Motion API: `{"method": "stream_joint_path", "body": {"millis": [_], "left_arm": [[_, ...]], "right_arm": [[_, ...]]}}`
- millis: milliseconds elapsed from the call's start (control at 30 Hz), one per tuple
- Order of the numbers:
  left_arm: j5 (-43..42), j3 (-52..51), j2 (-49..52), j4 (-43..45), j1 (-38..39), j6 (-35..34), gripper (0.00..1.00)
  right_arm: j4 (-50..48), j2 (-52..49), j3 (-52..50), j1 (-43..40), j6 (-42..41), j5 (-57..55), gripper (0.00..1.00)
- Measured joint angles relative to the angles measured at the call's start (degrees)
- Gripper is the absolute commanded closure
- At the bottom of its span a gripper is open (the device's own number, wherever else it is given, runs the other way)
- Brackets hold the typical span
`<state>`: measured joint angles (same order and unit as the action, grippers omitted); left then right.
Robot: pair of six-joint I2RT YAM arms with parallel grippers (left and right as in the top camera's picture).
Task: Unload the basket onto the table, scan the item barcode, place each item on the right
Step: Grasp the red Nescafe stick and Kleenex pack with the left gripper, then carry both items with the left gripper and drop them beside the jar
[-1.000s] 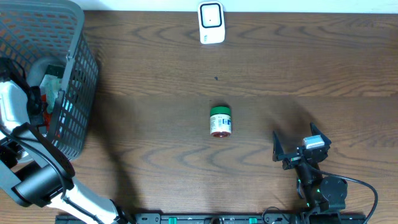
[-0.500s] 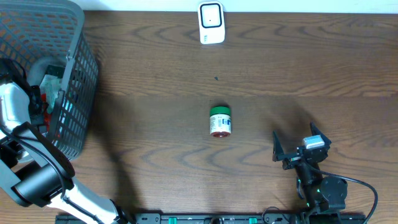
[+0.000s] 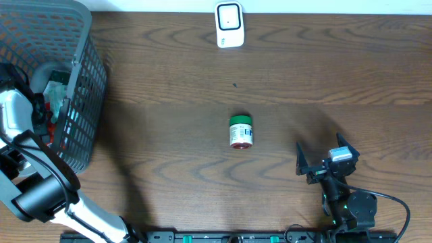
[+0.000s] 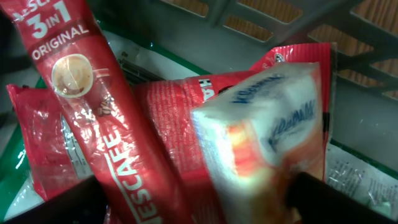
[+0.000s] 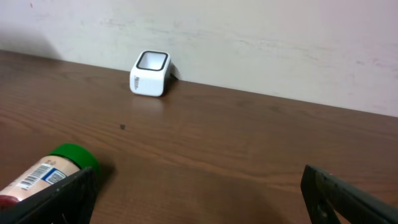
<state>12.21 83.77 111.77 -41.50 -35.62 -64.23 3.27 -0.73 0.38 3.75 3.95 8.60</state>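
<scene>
So the jar (image 3: 239, 132) with the green lid is lying on its side near the middle of the wooden table (image 3: 169, 81), lid end pointing to 12 o'clock; from the right wrist cam you can see a barcode (image 5: 30, 179) on its label, facing up and toward the camera. The white scanner (image 3: 229, 25) sits at the table's 12 o'clock edge, right against the pale wall (image 5: 280, 37), well apart from the jar.

The right gripper (image 3: 322, 156) is parked at about 4 o'clock from the jar, well above the table; its claw is spread wide with nothing in it, and it's not touching the jar.

The grey basket (image 3: 81, 74) is over at 10 o'clock, and the left arm (image 3: 13, 115) reaches down into it; overhead you can't see that claw at all. The left wrist cam is where it shows: the left gripper (image 4: 196, 199) hangs just over a heap of packets, its two dark fingers (image 4: 62, 205) far apart at the bottom corners of the view. A white packet (image 4: 267, 137) with blue lettering, pretty blurry, lies between them, close to the finger at 4 o'clock and clear of the one at 8 o'clock; so the claw is spread, not clamped on anything. A red Nescafe 3in1 sachet (image 4: 93, 106) runs diagonally from 11 o'clock down past the packet, with more red sachets (image 4: 168, 118) underneath.
</scene>
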Motion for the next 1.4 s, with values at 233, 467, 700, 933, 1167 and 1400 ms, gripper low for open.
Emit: {"method": "stream_joint_path", "body": {"millis": [233,467,700,933,1167,1400], "left_arm": [[-0.02,0.0,0.0,1.09,0.04,1.55,0.63],[-0.02,0.0,0.0,1.51,0.04,3.23,0.93],[-0.02,0.0,-0.13,1.53,0.04,4.76,0.93],[-0.04,-0.63,-6.49,-0.22,0.0,7.1,0.93],[-0.02,-0.72,-19.45,0.28,0.0,7.93,0.93],[-0.87,-0.83,-37.2,3.96,4.0,13.05,0.93]], "right_arm": [[0.0,0.0,0.0,-0.02,0.0,0.02,0.01],[0.0,0.0,0.0,-0.02,0.0,0.02,0.01],[0.0,0.0,0.0,-0.02,0.0,0.0,0.01],[0.02,0.0,0.0,-0.02,0.0,0.0,0.01],[0.02,0.0,0.0,-0.02,0.0,0.02,0.01],[0.0,0.0,0.0,-0.02,0.0,0.0,0.01]]}}
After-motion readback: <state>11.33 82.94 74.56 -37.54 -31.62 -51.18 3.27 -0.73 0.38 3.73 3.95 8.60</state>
